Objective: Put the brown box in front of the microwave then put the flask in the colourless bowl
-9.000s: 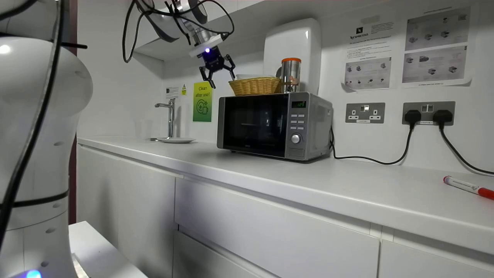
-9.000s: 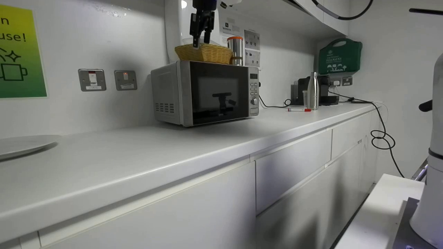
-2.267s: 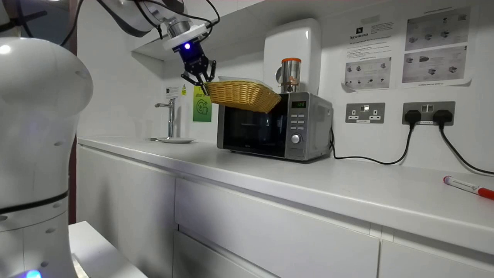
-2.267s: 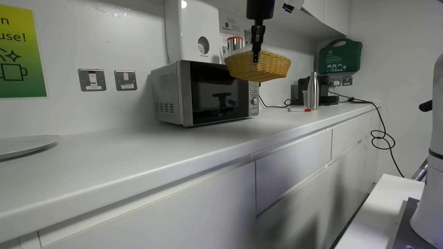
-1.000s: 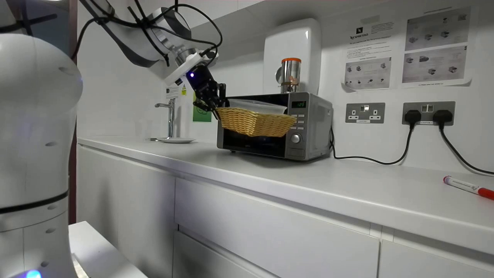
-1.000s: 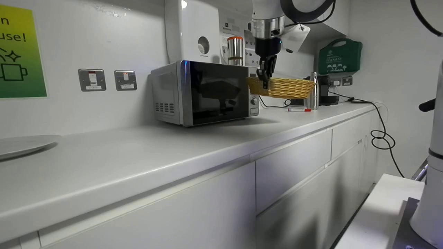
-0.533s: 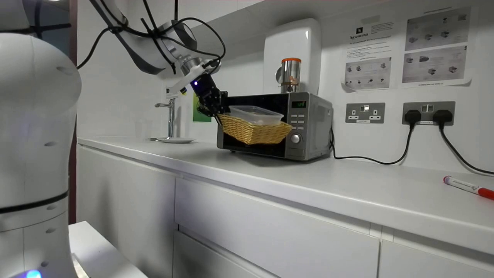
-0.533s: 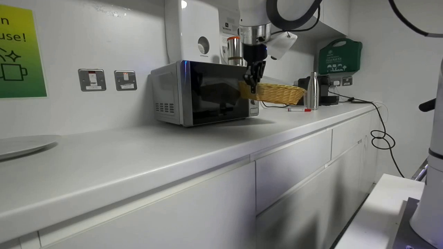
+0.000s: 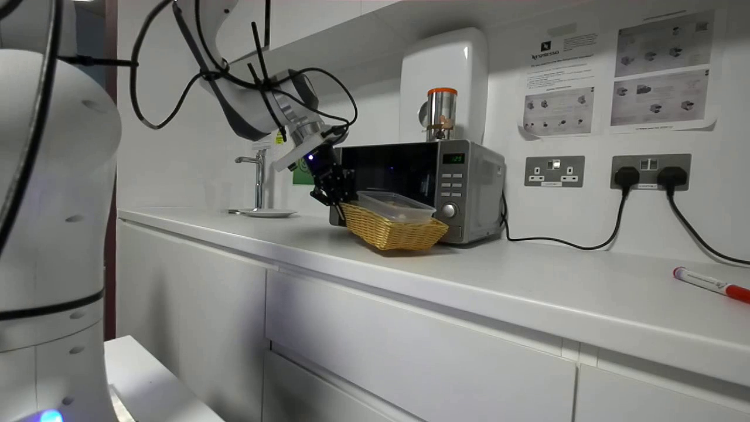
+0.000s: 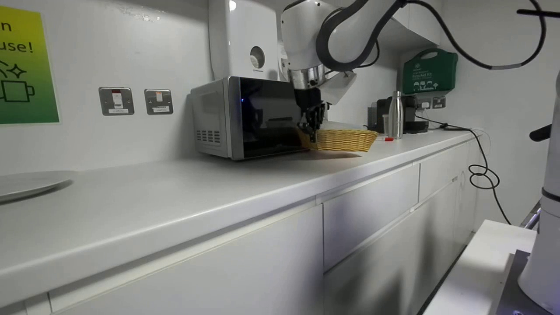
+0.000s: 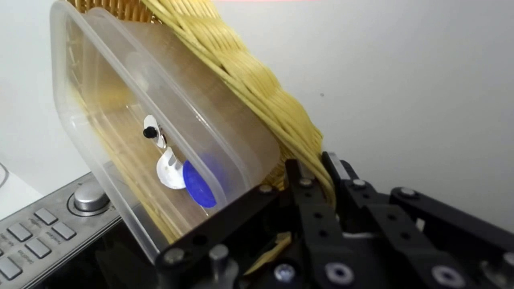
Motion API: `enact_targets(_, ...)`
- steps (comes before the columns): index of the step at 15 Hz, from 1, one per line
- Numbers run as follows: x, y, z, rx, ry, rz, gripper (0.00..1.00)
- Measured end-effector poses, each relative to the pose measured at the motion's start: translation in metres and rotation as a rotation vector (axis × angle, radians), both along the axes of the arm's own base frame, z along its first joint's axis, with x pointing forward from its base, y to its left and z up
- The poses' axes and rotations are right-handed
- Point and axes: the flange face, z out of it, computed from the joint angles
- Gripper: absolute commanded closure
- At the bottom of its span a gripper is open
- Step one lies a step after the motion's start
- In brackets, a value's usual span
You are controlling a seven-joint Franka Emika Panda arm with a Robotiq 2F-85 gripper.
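Observation:
The brown box, a tan woven basket (image 9: 392, 233), is held low over the counter before the microwave (image 9: 480, 187). Whether its underside touches the counter I cannot tell. My gripper (image 11: 315, 164) is shut on the basket's rim at one end, as the wrist view and both exterior views (image 10: 343, 140) show. Inside the basket lies the colourless bowl (image 9: 398, 208), a clear plastic container; white (image 11: 170, 170) and blue (image 11: 198, 186) pieces show in or through it. The flask (image 9: 442, 114), a silvery cylinder with an orange lid, stands upright on the microwave; my arm hides it in an exterior view.
A plate (image 10: 35, 181) lies on the counter near the tap (image 9: 258, 176). Farther along are a red-and-white marker (image 9: 712, 285), a silver bottle (image 10: 396, 116) and a dark coffee machine (image 10: 383, 113). The microwave's cable (image 9: 562, 240) runs behind. The counter's front edge (image 9: 410, 279) is close to the basket.
Earlier the basket sat on the microwave; it was gripped and lifted off forward. Over the last second my gripper has lowered it almost to counter height. The flask has not moved.

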Motion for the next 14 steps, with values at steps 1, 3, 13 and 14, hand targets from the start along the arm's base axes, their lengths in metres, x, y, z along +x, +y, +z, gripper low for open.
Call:
enact_targets(1,0.004,0.002,-0.004,-0.006,0.004,0.004,0.97)
enact_targets(3,0.013,0.006,-0.009,-0.012,0.006,0.014,0.97)
enact_targets(13,0.011,0.036,-0.019,-0.028,0.017,0.192,0.97)
enact_targets(14,0.008,0.038,-0.019,-0.028,0.025,0.22,0.97)
